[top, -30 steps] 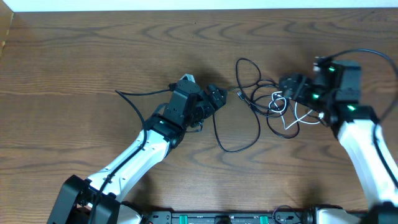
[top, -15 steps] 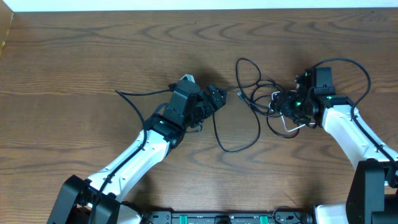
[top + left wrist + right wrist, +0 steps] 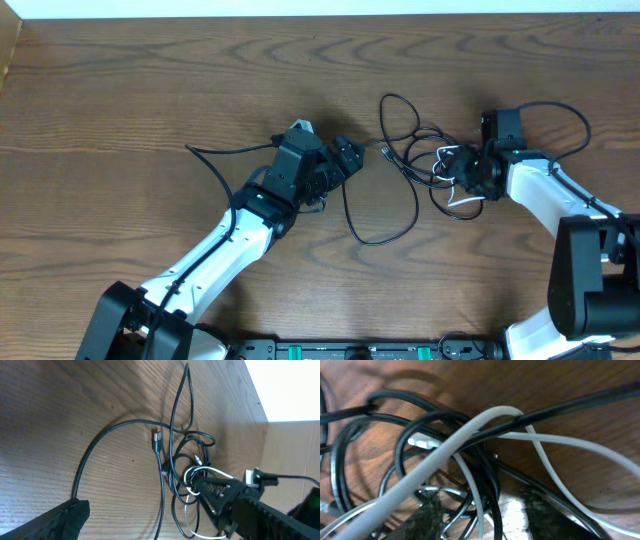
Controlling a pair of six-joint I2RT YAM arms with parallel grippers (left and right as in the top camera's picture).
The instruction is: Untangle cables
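Note:
The cables (image 3: 432, 163) lie in a knot on the wooden table, right of centre: black loops with a white cord (image 3: 462, 200) through them. One black strand (image 3: 385, 230) sweeps out toward my left gripper (image 3: 345, 158), which hangs open beside it and holds nothing. My right gripper (image 3: 468, 172) sits down in the knot. In the right wrist view its fingertips (image 3: 422, 520) straddle black strands and the white cord (image 3: 470, 430) with table showing between them. In the left wrist view a plug end (image 3: 157, 439) lies left of the knot, and both left fingers show.
A thin black line (image 3: 215, 170) runs over the table left of my left arm. The white back edge (image 3: 320, 8) borders the table, and a cardboard side (image 3: 8, 45) stands at the far left corner. The right arm's own thick wire (image 3: 560, 115) arcs above its wrist.
My right gripper has swung left and down onto the knot, and its jaws have narrowed around the strands. The left arm has not moved.

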